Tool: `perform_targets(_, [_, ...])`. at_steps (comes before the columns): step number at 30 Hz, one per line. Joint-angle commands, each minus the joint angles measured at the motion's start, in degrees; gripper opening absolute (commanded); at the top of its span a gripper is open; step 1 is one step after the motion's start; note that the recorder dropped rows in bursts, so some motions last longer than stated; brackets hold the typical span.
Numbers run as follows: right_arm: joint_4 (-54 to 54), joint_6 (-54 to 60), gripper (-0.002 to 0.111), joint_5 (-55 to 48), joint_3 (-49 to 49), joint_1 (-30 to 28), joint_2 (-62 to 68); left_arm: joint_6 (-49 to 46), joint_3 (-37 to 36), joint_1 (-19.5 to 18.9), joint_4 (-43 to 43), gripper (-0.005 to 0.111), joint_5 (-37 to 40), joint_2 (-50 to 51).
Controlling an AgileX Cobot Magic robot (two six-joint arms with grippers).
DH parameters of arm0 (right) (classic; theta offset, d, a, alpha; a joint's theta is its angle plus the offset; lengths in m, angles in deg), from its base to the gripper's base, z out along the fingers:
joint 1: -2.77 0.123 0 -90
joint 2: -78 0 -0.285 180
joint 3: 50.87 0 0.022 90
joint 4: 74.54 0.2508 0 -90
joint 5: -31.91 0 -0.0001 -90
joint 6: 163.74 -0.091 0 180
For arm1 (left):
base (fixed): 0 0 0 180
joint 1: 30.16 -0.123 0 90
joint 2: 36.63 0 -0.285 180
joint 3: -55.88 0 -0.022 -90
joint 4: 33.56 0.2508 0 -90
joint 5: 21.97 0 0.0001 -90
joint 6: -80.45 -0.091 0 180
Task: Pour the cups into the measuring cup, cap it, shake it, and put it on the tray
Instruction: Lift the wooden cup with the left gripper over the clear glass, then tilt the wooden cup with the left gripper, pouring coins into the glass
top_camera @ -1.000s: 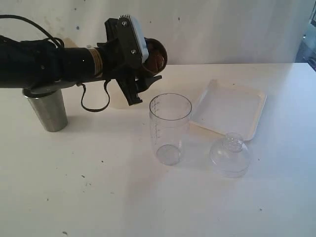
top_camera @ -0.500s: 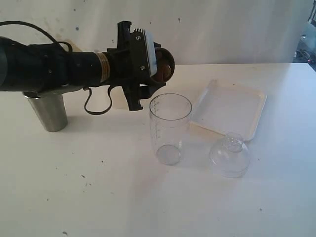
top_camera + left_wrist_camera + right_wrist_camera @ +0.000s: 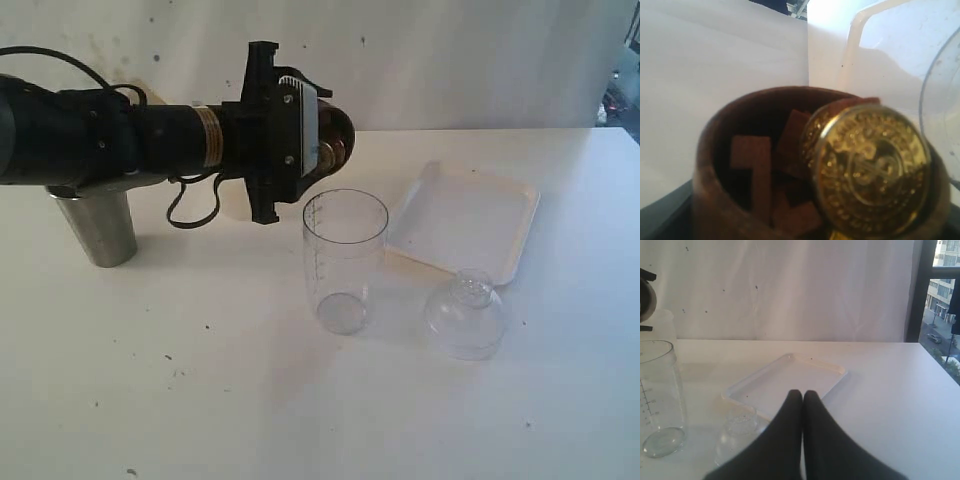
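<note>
While my left gripper (image 3: pixel 318 142) grasps the brown wooden cup (image 3: pixel 338 133) in wide-set jaws, the cup hangs tipped on its side in the upper centre of the exterior frame. It is above the mouth of the measuring cup (image 3: pixel 345 260) and a little to its upper left. The left wrist camera looks straight into the wooden cup (image 3: pixel 710 200). A gold embossed disc (image 3: pixel 872 170) sits at its lip, with brown rectangular blocks (image 3: pixel 752 172) behind it.

I judge the first pour to be in hand, with nothing landed yet: the measuring cup looks empty. It stands upright at the centre of the frame, a tall clear cylinder with graduation marks down its left side and a bare base.

The next move, as I read it, calls for bringing the lip squarely over that mouth and tipping further. Otherwise the disc could strike the rim or drop outside.

The steel tumbler (image 3: pixel 98 225) waits upright at the left edge, partly behind my arm. A clear domed lid (image 3: pixel 465 315) rests on the table (image 3: pixel 300 420) at lower right of the measuring cup. The white tray (image 3: pixel 452 262) lies just beyond it, at right of centre.

My right gripper (image 3: pixel 802 396) is out of the exterior shot. Its own camera shows the fingers pressed together, holding nothing.
</note>
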Motion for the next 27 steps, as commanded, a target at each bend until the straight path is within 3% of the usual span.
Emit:
perform_targets(1, [0.00,-0.29,0.000,0.02,-0.10,-0.21,-0.26,-3.01,0.55,0.18,0.05,0.000,-1.41,-0.48])
perform_targets(12, [0.00,-0.29,0.000,0.02,-0.10,-0.21,-0.26,-11.80,0.55,0.18,0.05,0.000,-1.63,-0.48])
perform_targets(27, [0.00,-0.29,0.000,0.02,-0.10,-0.21,-0.26,-13.87,3.81,1.16,0.05,0.000,-2.63,1.21])
